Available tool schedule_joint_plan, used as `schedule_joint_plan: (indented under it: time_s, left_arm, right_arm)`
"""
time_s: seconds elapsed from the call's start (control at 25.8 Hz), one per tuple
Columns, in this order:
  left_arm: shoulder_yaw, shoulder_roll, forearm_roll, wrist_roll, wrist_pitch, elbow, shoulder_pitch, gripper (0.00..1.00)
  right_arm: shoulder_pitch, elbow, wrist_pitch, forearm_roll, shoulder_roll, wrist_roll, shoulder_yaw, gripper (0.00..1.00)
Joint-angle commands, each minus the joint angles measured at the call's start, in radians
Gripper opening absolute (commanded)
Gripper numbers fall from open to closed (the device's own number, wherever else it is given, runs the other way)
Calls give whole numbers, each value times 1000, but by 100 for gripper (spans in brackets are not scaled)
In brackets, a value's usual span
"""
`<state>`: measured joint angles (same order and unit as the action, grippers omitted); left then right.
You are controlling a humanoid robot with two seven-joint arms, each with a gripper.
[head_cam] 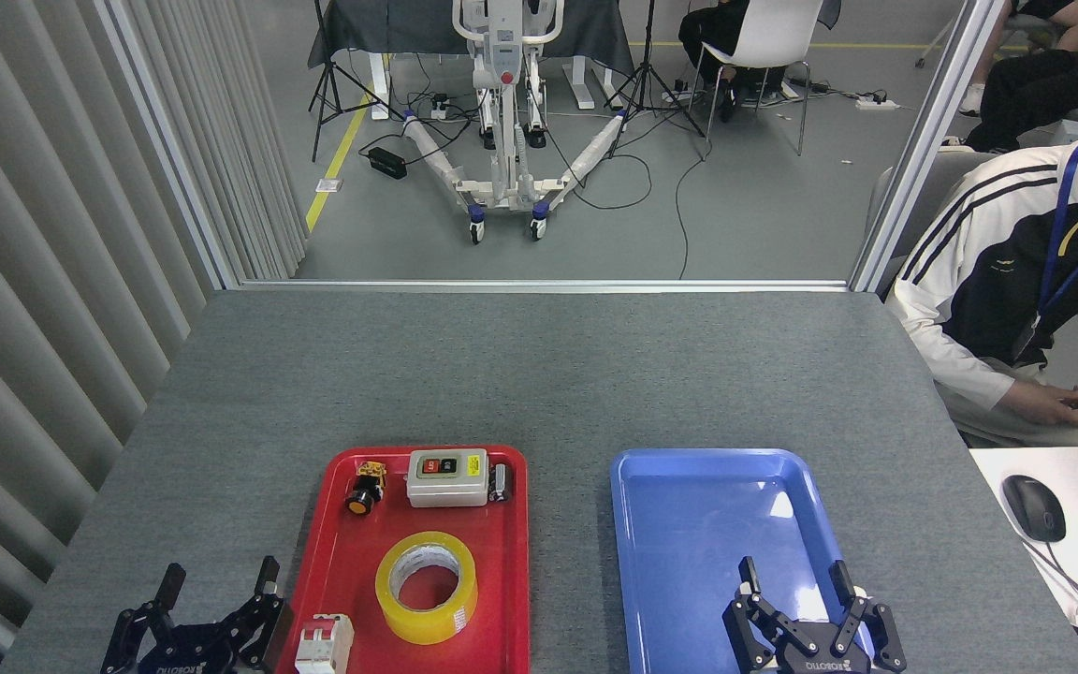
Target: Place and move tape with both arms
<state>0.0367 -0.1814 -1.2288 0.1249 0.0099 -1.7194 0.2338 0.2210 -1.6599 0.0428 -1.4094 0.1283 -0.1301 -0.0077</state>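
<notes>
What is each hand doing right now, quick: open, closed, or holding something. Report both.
Left hand: open, holding nothing, beside the red tray.
Right hand: open, holding nothing, over the blue tray.

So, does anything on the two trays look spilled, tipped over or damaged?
Nothing stands out. The wide yellow tape roll lies flat in the red plastic tray among small electrical parts, and the blue plastic tray holds nothing. Both grippers, left and right, are open.
</notes>
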Motion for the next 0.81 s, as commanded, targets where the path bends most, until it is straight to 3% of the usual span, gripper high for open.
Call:
schedule_joint_plan:
  time_s: [0.0, 0.78]
  left_arm:
    - [-1, 8, 0, -1, 2, 6, -1, 100]
    - [-5, -1, 29, -1, -8, 6, -11, 100]
  right_arm:
    - [0, -1, 11, 4, 2, 1, 0, 100]
    - [-2, -1, 12, 7, 10, 1, 3, 100]
